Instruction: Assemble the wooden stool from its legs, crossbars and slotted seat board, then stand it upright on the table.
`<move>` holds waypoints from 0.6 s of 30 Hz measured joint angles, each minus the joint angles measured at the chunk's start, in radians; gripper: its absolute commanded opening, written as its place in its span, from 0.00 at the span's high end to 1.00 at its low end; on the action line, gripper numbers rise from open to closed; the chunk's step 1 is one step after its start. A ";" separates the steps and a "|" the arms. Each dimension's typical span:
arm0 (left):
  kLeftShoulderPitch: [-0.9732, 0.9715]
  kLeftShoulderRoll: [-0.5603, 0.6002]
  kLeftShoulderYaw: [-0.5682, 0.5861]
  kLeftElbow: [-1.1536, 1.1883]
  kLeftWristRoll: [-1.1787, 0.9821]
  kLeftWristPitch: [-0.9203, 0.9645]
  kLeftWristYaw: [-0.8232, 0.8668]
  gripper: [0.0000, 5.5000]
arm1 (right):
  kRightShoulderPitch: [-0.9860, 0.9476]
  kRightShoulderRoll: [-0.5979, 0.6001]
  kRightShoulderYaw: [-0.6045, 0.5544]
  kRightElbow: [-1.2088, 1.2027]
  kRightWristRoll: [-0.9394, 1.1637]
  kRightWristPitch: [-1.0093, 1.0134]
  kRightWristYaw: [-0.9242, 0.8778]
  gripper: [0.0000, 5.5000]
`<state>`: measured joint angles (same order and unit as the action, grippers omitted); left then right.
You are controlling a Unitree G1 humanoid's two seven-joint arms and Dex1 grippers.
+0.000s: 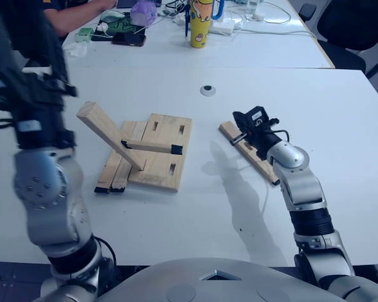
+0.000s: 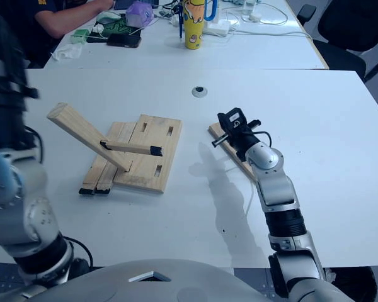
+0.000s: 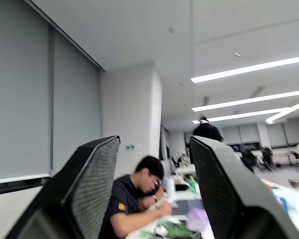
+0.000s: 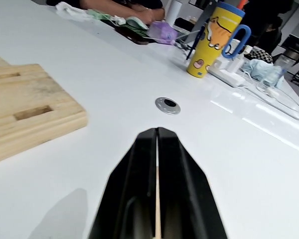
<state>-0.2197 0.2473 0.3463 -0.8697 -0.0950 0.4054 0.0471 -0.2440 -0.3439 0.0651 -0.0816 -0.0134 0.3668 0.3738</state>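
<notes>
- Right wrist view: the right end effector [image 4: 157,133] has its two black fingers pressed together, with a thin pale line between them and nothing gripped.
- From the head, it sits low over the far end of one loose wooden stick [image 1: 257,160], which lies flat on the white counter [image 1: 315,113]. Whether they touch cannot be told.
- The left end effector [image 3: 154,142] is raised and faces the room, with its two padded fingers spread wide and holding nothing.
- One slotted seat board [image 1: 160,151] lies flat, left of the right end effector and well apart from it. Three open slots show in it.
- One wooden leg [image 1: 107,133] stands tilted on the board, leaning away to the left.
- One crossbar [image 1: 152,147] with a black end juts from that leg across the board.
- Two more sticks [image 1: 111,168] lie flat side by side, touching the board's left edge.
- That makes five sticks and one board.
- Beyond them are one round cable grommet [image 1: 207,90] and, on the next counter, one yellow cup [image 1: 200,25] and one dark phone [image 1: 128,39].
</notes>
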 measured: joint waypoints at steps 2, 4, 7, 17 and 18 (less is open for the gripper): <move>0.000 0.036 0.086 0.030 -0.051 0.014 -0.032 0.53 | -0.006 -0.003 -0.017 0.010 0.002 0.023 -0.001 1.00; 0.033 0.045 0.151 0.080 -0.131 0.057 -0.073 0.53 | -0.013 -0.011 -0.022 0.017 0.002 0.028 -0.001 1.00; 0.183 0.053 0.183 0.199 -0.231 0.145 -0.192 0.53 | -0.029 -0.017 -0.034 0.026 0.002 0.028 -0.002 1.00; 0.656 0.239 -0.022 0.368 -0.228 0.108 -0.636 0.53 | -0.019 -0.012 -0.030 0.011 0.002 0.036 -0.008 1.00; 0.664 0.247 -0.027 0.373 -0.227 0.104 -0.647 0.53 | -0.019 -0.012 -0.030 0.011 0.002 0.037 -0.008 1.00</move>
<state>0.4446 0.4940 0.3193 -0.4964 -0.3220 0.5092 -0.6001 -0.2625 -0.3561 0.0356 -0.0710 -0.0115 0.4038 0.3655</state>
